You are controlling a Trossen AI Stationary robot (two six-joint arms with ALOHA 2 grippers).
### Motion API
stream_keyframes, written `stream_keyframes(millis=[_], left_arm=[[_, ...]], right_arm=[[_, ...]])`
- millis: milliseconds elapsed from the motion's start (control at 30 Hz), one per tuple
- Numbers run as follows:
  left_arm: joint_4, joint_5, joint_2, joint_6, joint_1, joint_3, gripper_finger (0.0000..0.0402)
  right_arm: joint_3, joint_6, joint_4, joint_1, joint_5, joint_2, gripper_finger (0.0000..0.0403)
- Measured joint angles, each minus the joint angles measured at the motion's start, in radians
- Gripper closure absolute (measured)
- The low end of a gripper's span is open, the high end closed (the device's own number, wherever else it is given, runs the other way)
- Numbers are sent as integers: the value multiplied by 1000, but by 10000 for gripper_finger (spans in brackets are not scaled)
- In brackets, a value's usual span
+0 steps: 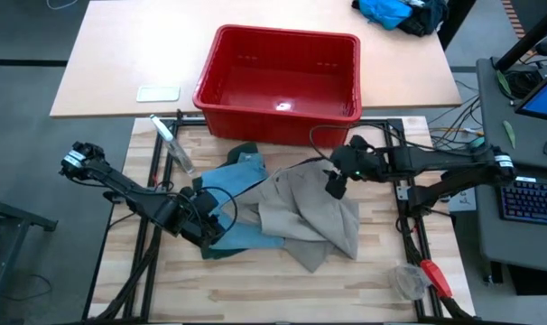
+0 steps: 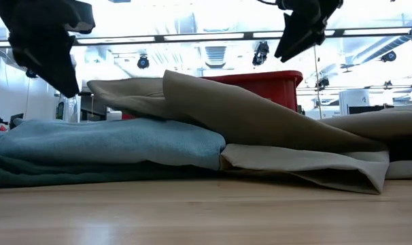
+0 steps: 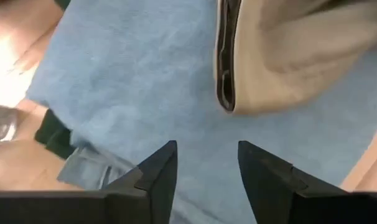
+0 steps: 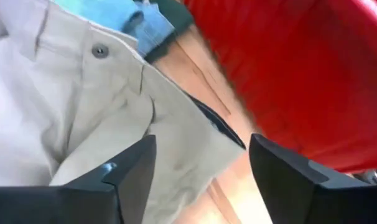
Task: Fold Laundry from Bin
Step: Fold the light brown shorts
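High view, items by size. Wooden table [image 1: 255, 284]: pale slats, bare along its 6 o'clock edge.

Red bin [image 1: 278, 81]: rectangular tub at 12 o'clock of the work area, straddling the table's far edge; nothing shows inside it. In the low view its upper wall [image 2: 277, 85] rises behind the cloth.

Laundry, heaped at table centre just below the bin:
- Khaki piece [image 1: 314, 217]: uppermost, spread toward 3 to 5 o'clock of the heap; button and waistband visible in the right wrist view [image 4: 83, 99]. Low view shows it draped in a ridge [image 2: 260, 122] over the blue.
- Light blue garment [image 1: 242, 230]: at 7 to 9 o'clock of the heap, partly under the khaki; fills the left wrist view [image 3: 145, 93].
- Dark green garment [image 1: 246, 152]: small part showing at 11 o'clock of the heap, touching the bin's near wall.

Left gripper [image 1: 206, 226]: at 8 o'clock of the heap, above the blue garment; fingers parted with a moderate gap, holding nothing [image 3: 204, 171].

Right gripper [image 1: 335, 185]: at 1 o'clock of the heap, over the khaki's edge near the bin; fingers spread wide, holding nothing [image 4: 201, 165].

Clear plastic bottle [image 1: 172, 144]: lying at 10 o'clock, apart from the heap.

Red-handled object [image 1: 434, 275]: at 4 o'clock, near the table's edge.
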Motion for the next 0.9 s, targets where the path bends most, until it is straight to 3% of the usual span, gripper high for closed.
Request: stream_keyframes(millis=[333,633,900], left_arm=[[34,34,0,-14,-37,20,191],[110,-265,4,-388,-79,-67,164],[183,-289,103,-408,-78,-89,164]], right_arm=[[-94,47,22,-8,1,8,112],[-175,74,108,-29,7,-1,106],[-243,109,154,-60,8,-1,105]])
